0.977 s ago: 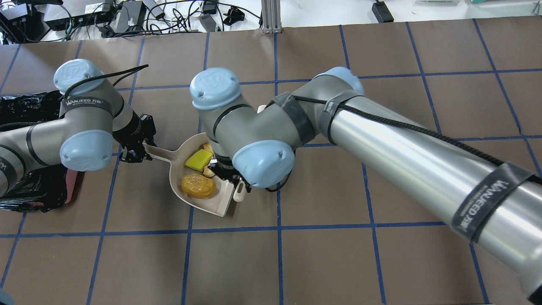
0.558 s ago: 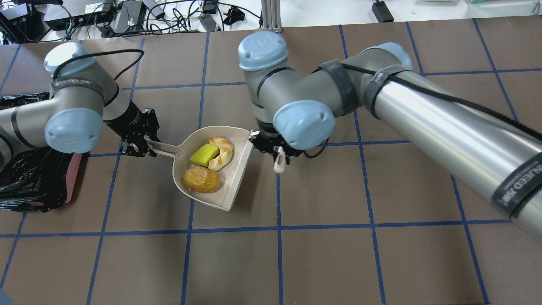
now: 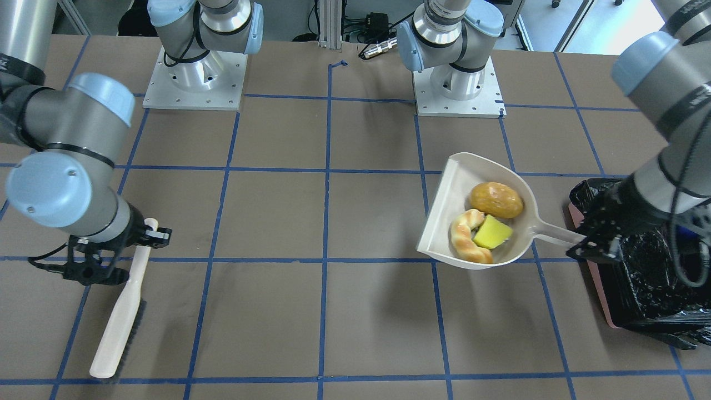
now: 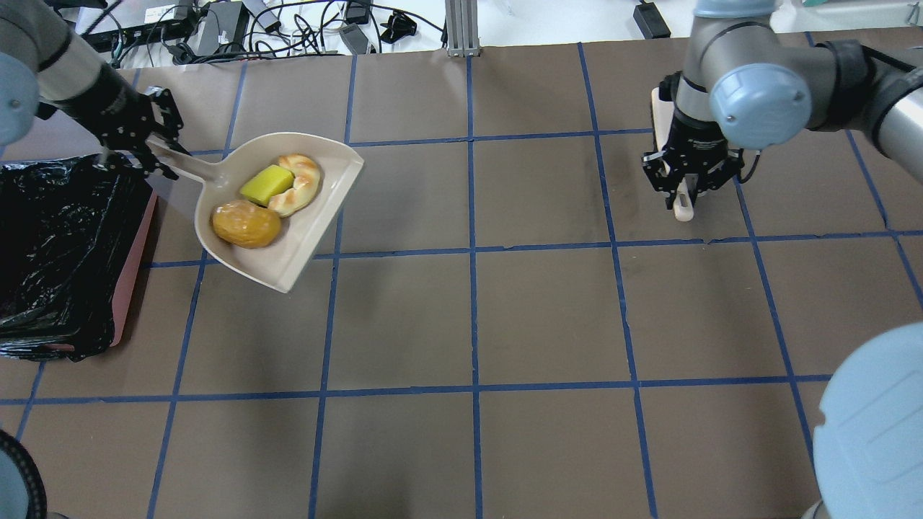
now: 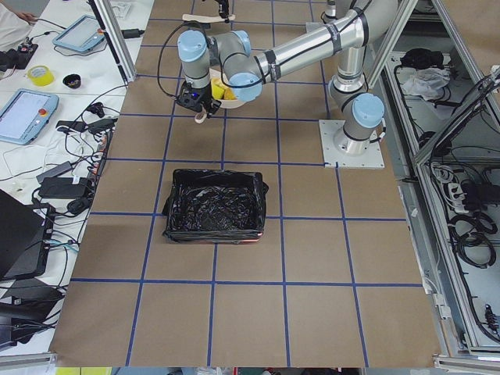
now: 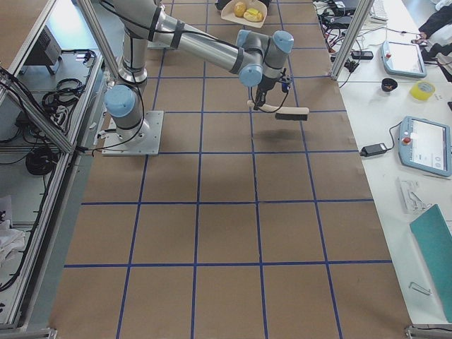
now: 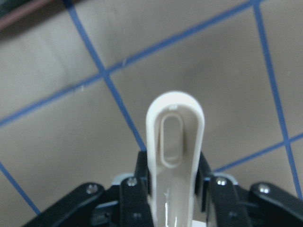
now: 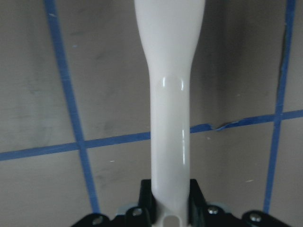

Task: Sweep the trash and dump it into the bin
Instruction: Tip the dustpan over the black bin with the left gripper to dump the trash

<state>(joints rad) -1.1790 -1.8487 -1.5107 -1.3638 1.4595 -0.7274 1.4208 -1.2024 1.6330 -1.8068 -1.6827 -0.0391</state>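
My left gripper [image 4: 149, 149] is shut on the handle of the beige dustpan [image 4: 321, 205] and holds it off the table, roughly level. In the pan lie the trash bits: a golden-brown oval [image 4: 246, 223], an orange-cream crescent [image 4: 301, 182] and a yellow-green wedge [image 4: 265, 184]. The bin [image 4: 134, 263], a pink tub with a black bag, stands just left of the pan, and the gripper is at its far right corner. My right gripper [image 4: 689, 189] is shut on the handle of the beige hand brush [image 3: 119, 316], far to the right.
Cables and power bricks [image 4: 216, 29] lie beyond the table's far edge. The two arm bases [image 3: 194, 78] stand at the robot's side of the table. The brown table [image 4: 476, 324] carries a grid of blue tape lines.
My left gripper has carried the dustpan with the trash left and away, up beside the bin. My right gripper has carried the brush away from the pan, far to the right.
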